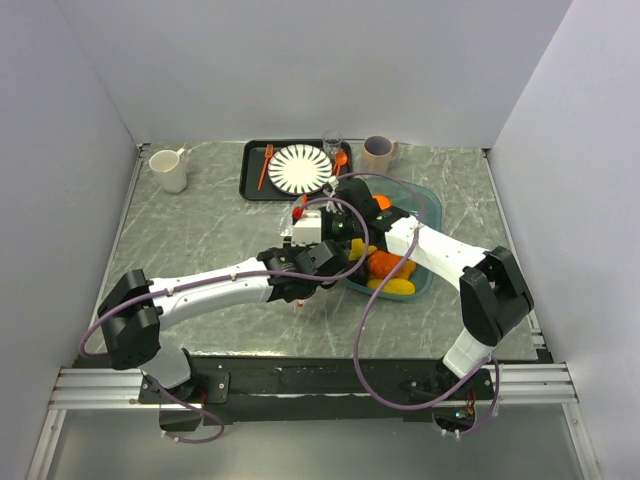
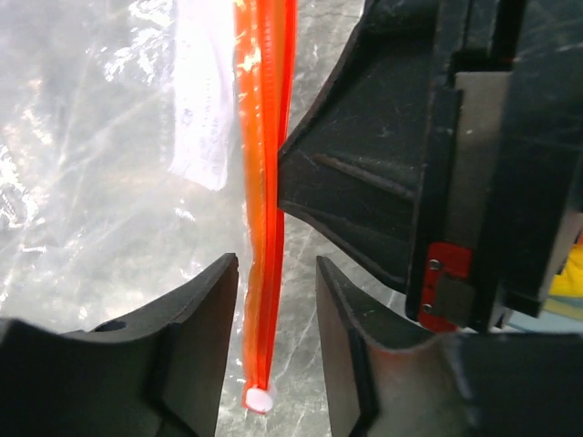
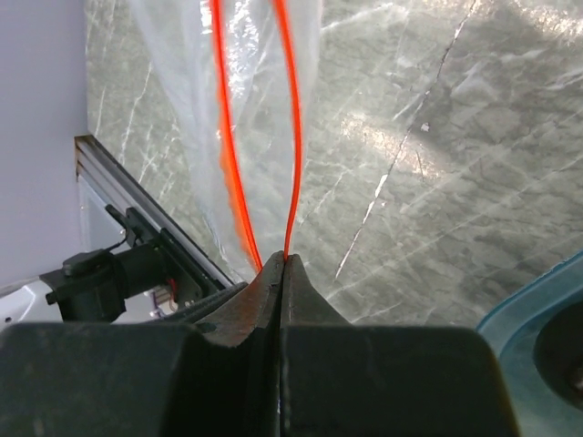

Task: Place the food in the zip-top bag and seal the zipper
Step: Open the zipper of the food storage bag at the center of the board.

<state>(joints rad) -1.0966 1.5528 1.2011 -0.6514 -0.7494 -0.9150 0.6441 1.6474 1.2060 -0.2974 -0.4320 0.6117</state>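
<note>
Two robot arms meet over a grey marbled table (image 1: 200, 230), the left arm (image 1: 210, 290) reaching in from the near left corner and the right arm (image 1: 445, 250) bent in from the near right. A teal tub (image 1: 428, 205) sits right of centre, and the food (image 1: 385, 266), orange and yellow pieces, lies inside it beside the right arm. A black tray (image 1: 250, 180) at the far edge carries a striped plate (image 1: 301, 168).

Between the wrists hangs the clear zip-top bag (image 2: 100, 164), held off the table just left of the tub. The right gripper (image 3: 278, 264) has its fingers pressed together, pinching the end of the zipper (image 2: 264, 182); in the right wrist view the two orange tracks part beyond the pinch. The left gripper (image 2: 276, 269) straddles the same strip with fingers spread, a gap showing on each side. A white mug (image 1: 170, 170) stands at the far left corner.
</note>
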